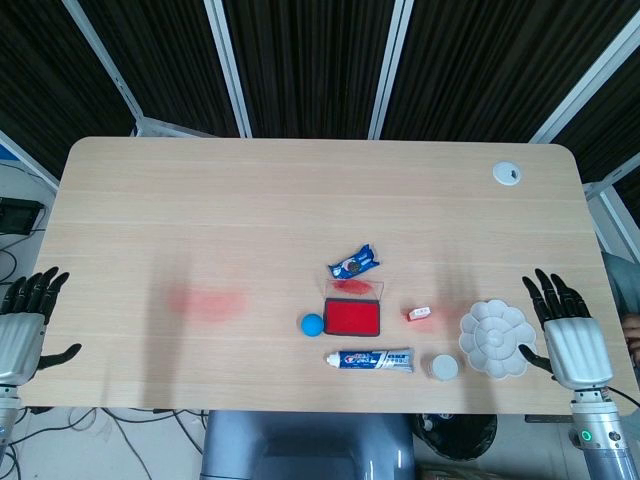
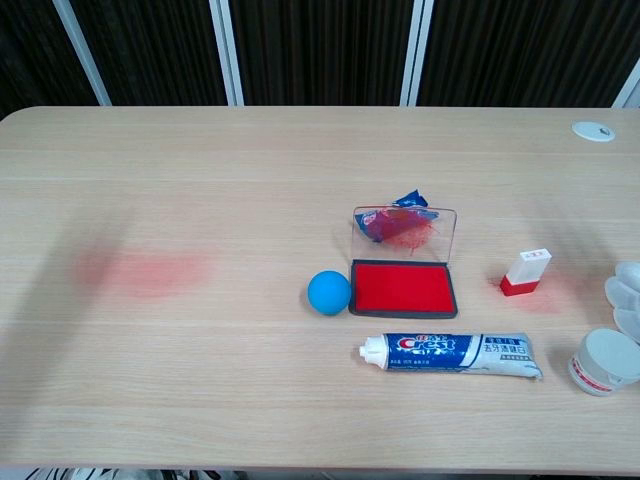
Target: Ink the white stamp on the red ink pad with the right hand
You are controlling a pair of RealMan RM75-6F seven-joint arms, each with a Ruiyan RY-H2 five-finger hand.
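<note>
A pale wood-grain worktop (image 1: 300,200) stands before dark slatted panels. In the head view, one left robot hand (image 1: 25,320) and one right robot hand (image 1: 565,330) rest at opposite edges, fingers spread, holding nothing. One red ink pad (image 1: 352,317) lies open between them.

The chest view shows one white stamp (image 2: 527,271), a small block with a red base, standing upright and leaning slightly, just right of the ink pad (image 2: 404,287) and apart from it. One blue ball (image 2: 329,292), smooth and round, touches the pad's left side; one toothpaste tube (image 2: 450,353) lies lengthwise in front.

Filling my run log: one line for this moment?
phase: pre-grasp | right hand: open, table edge | left hand: open | white stamp: untouched | red ink pad: open
</note>
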